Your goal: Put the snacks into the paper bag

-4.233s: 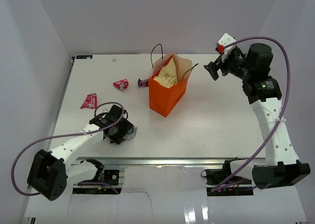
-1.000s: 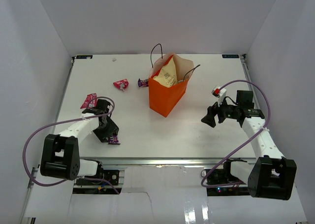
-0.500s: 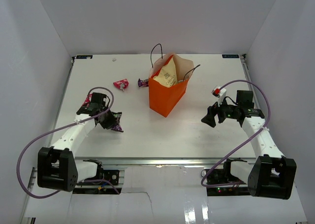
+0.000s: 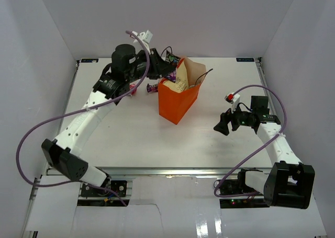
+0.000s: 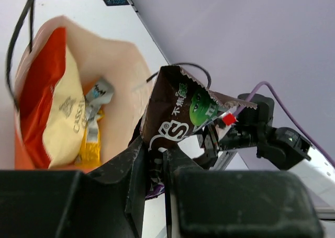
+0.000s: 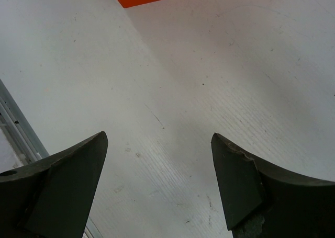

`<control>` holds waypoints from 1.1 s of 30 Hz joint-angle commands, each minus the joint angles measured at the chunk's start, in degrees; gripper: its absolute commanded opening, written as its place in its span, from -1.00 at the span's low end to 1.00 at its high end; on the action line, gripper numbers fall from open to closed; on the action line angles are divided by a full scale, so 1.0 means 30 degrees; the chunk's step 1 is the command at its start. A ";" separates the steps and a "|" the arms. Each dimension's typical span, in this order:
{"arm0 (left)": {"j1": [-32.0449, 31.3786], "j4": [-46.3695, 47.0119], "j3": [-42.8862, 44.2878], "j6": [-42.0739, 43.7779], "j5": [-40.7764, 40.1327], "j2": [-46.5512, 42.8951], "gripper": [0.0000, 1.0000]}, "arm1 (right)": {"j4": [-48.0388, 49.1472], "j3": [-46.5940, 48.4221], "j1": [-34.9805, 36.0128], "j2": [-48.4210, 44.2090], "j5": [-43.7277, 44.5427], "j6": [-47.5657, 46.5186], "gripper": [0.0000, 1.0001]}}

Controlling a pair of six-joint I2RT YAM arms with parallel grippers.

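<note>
We see the left gripper (image 5: 154, 170) pinching a dark brown candy packet (image 5: 180, 112) with a green cartoon face and white lettering, its crimped top edge sticking up, held just above the open mouth of the orange paper bag (image 4: 178, 99). Below and beside the fingers, the bag holds a cream chip bag (image 5: 60, 125), a yellow wrapper (image 5: 91, 144) and a clear-blue wrapper (image 5: 98, 94). Right gripper (image 6: 157, 180) is spread wide over bare table (image 6: 220, 65), the bag's orange corner beyond its fingertips.

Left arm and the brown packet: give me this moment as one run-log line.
left gripper: shut on brown packet, above paper bag mouth | right gripper: open, empty, over table | packet not yet released
</note>
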 commanded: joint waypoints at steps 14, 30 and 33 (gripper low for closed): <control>-0.1741 -0.3864 1.1204 0.2048 -0.2087 0.9616 0.32 | -0.0191 0.0349 -0.0112 -0.0584 -0.0529 -0.0105 0.71; 0.4081 0.0917 -0.1443 -0.2973 -0.5075 -0.1308 0.41 | -0.0162 0.0290 -0.0141 -0.0233 -0.0616 -0.0251 0.71; 0.6341 0.0093 -0.3848 -0.4774 -0.3998 -0.1225 0.41 | -0.0191 0.0612 -0.0141 0.0030 -0.0616 -0.0192 0.71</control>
